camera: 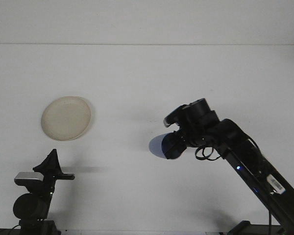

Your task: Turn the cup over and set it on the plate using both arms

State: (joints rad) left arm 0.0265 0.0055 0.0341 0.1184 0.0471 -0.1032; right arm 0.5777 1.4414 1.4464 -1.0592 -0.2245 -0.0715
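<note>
Right tool [172,145] angled down-left, clamping blue cup [159,146] above table [137,78].

Plate [66,118] far left; cup [159,146] centre, in right hand [172,145].
</note>
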